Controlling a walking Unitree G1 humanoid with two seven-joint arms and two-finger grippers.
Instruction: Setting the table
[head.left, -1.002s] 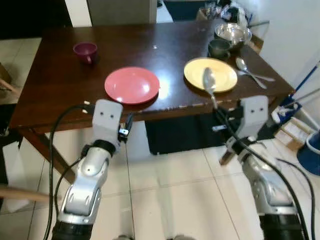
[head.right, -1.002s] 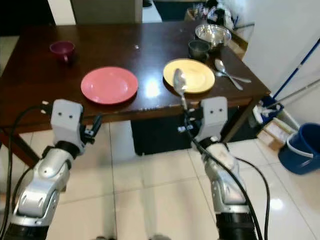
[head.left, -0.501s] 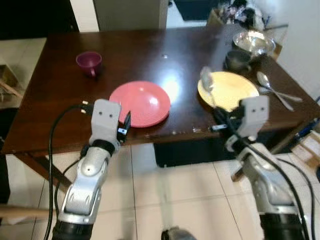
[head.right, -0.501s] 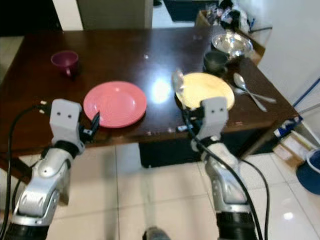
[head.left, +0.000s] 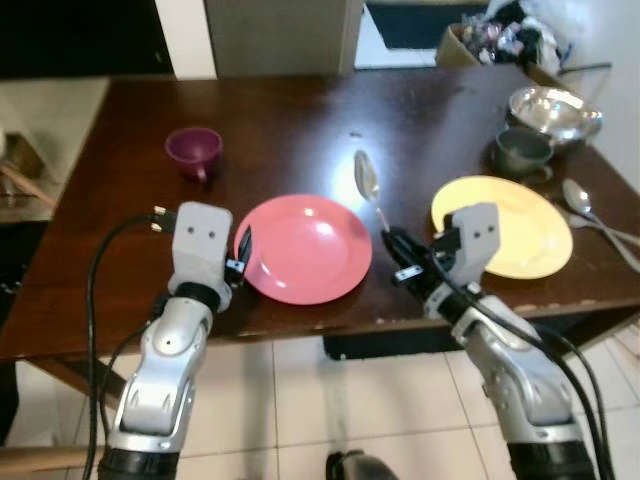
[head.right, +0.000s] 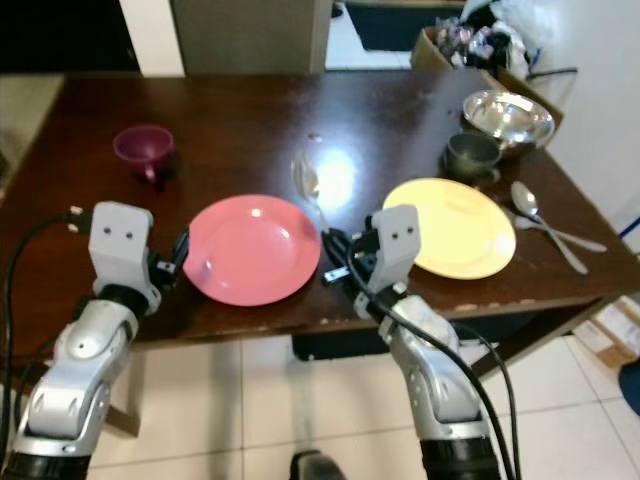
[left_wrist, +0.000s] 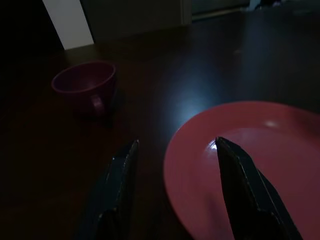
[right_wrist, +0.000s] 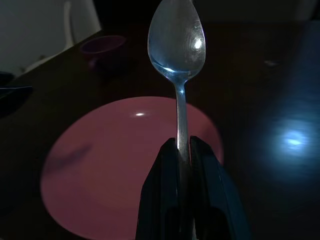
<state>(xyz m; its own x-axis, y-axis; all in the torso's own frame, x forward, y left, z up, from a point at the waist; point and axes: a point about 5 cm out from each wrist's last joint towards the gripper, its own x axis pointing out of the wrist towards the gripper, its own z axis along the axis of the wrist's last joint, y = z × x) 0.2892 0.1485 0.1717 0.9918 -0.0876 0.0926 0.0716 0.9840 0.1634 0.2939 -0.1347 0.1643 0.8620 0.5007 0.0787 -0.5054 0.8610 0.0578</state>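
Right wrist view: right gripper (right_wrist: 182, 150) pinching spoon (right_wrist: 177, 47) | now just right of pink plate (head.left: 305, 248), was by yellow plate (head.left: 515, 225) | placement probably next | left gripper (left_wrist: 175, 187) open at pink plate's left rim

You have two plates side by side on the table (head.left: 120, 250): one plate (head.left: 304, 248) left, the other (head.left: 515, 225) right, a cup (head.left: 194, 152) behind-left, bowl (head.left: 554, 108) behind-right.
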